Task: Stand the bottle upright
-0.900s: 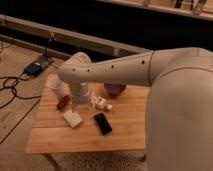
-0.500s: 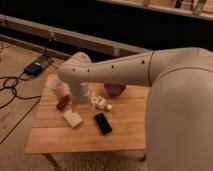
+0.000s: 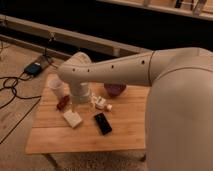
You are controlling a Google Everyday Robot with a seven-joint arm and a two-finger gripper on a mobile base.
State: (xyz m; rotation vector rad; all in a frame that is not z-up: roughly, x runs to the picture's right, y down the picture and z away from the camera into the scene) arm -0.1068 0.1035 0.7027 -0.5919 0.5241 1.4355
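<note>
The small clear bottle [image 3: 101,103] lies on its side on the wooden table [image 3: 125,135], its white cap pointing right toward the table's middle. My gripper [image 3: 81,104] hangs down from the white arm [image 3: 115,70] just left of the bottle, well above the table. It sits between the bottle and a small red object [image 3: 63,102]. The arm's wrist hides the spot right under it.
A white cup [image 3: 56,88] stands at the table's back left. A purple bowl [image 3: 115,90] sits behind the bottle. A white rectangular block [image 3: 72,119] and a black phone [image 3: 103,123] lie in front. Cables and a power box [image 3: 34,67] lie on the floor at left.
</note>
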